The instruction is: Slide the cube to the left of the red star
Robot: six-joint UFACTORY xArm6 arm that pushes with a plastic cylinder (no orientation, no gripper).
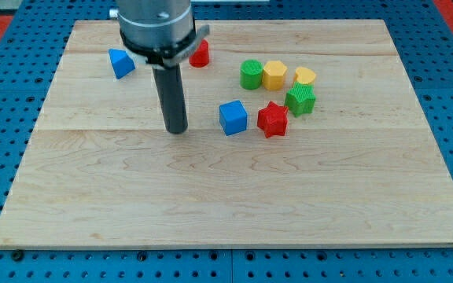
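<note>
A blue cube [233, 117] sits near the middle of the wooden board [234, 196]. The red star [272, 119] lies just to the view's right of the cube, with a small gap between them. My tip [177, 130] rests on the board to the view's left of the blue cube, about a cube and a half's width away, not touching any block.
A green star [300, 99] sits above right of the red star. A green cylinder [251, 74], yellow hexagon [274, 75] and yellow heart [305, 75] stand in a row above. A blue triangle [120, 63] is at upper left; a red block [200, 53] is partly behind the arm.
</note>
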